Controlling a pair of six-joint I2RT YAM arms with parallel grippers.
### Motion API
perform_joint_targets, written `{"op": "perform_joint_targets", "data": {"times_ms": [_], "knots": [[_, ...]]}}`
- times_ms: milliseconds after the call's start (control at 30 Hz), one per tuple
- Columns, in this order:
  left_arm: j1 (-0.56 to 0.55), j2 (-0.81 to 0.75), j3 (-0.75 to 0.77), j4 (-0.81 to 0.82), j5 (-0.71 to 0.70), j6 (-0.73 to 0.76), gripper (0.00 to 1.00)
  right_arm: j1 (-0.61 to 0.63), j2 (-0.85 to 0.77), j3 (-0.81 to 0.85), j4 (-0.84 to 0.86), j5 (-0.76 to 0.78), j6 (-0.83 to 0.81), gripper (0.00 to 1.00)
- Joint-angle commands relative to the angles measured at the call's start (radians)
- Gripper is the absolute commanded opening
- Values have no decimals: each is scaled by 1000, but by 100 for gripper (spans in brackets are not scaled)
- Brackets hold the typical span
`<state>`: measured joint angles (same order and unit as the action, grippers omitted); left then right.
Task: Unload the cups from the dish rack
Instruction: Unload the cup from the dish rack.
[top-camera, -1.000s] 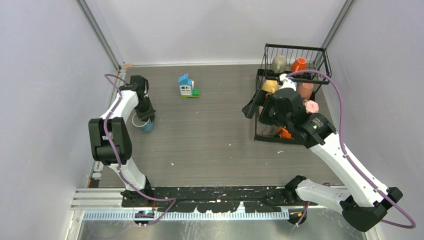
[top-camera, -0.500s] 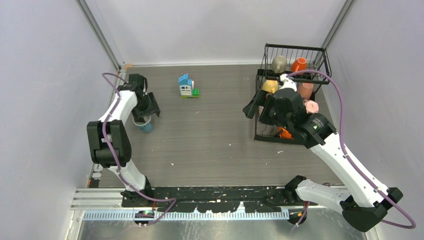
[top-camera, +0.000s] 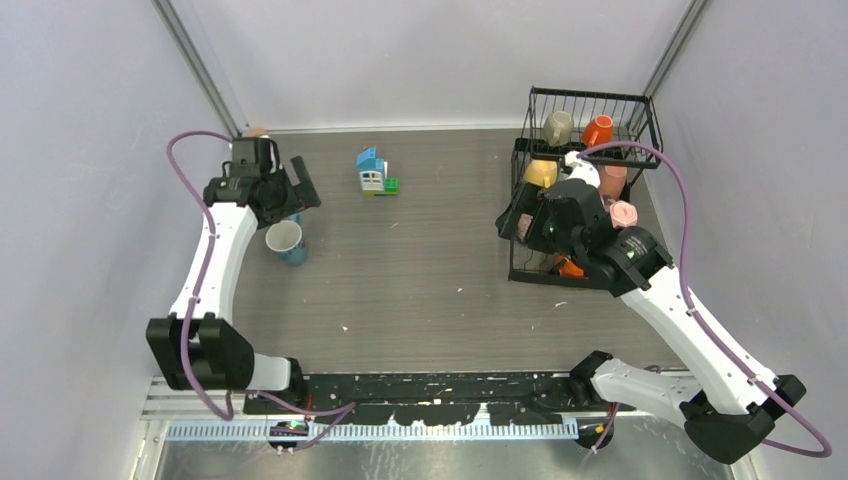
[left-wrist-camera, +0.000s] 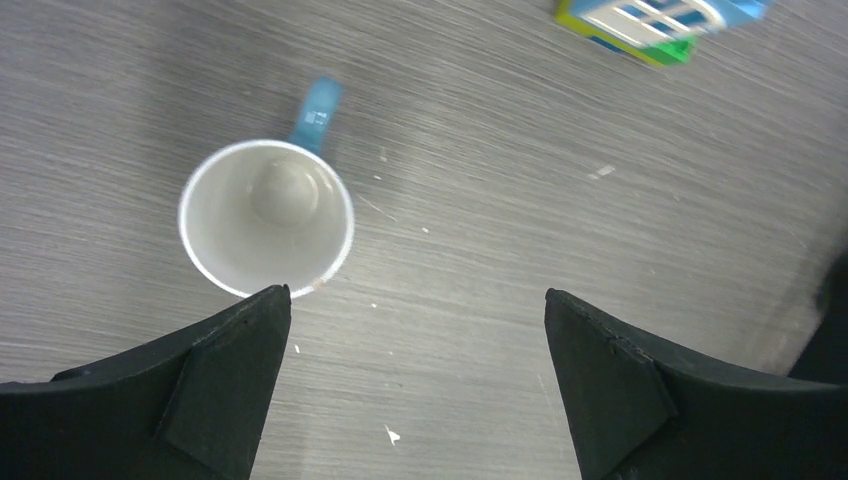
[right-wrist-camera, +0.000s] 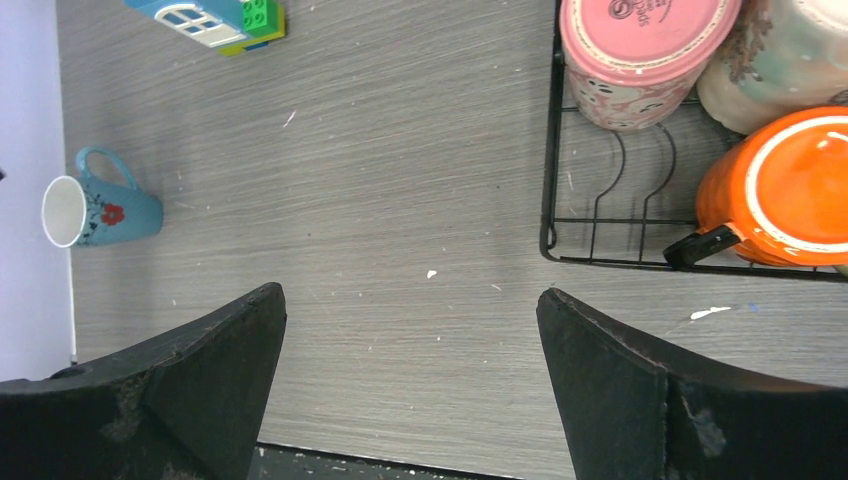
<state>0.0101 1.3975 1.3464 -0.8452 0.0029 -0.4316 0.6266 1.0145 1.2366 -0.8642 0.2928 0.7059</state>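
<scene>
The left arm reaches along the left side of the counter, its hand pointing down, spread wide and empty above the light blue mug, which stands upright on the counter. The right arm bends toward the dish rack, its hand likewise wide and empty beside the rack's base, where a pink mug and an orange mug lie.
</scene>
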Motion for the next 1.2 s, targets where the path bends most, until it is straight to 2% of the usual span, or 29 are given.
{"op": "perform_joint_targets", "data": {"times_ms": [0, 267, 467, 667, 767, 933, 1167], "knots": [[-95, -114, 15, -24, 46, 36, 100, 2, -25, 32, -12, 99, 18, 100], [-342, -260, -63, 48, 104, 94, 100, -2, -63, 23, -69, 244, 35, 100], [-533, -285, -81, 79, 123, 64, 100, -17, -66, 13, -102, 301, 46, 100], [-712, -262, -96, 139, 109, 3, 100, -68, -35, -4, -113, 296, 60, 100], [-755, -251, -105, 161, 114, -15, 100, -119, -11, -23, -109, 269, 69, 100], [-763, -245, -122, 167, 122, -20, 100, -206, 30, -93, -76, 201, 107, 100], [-762, -250, -136, 163, 146, -13, 100, -216, 111, -155, -9, 225, 170, 100]]}}
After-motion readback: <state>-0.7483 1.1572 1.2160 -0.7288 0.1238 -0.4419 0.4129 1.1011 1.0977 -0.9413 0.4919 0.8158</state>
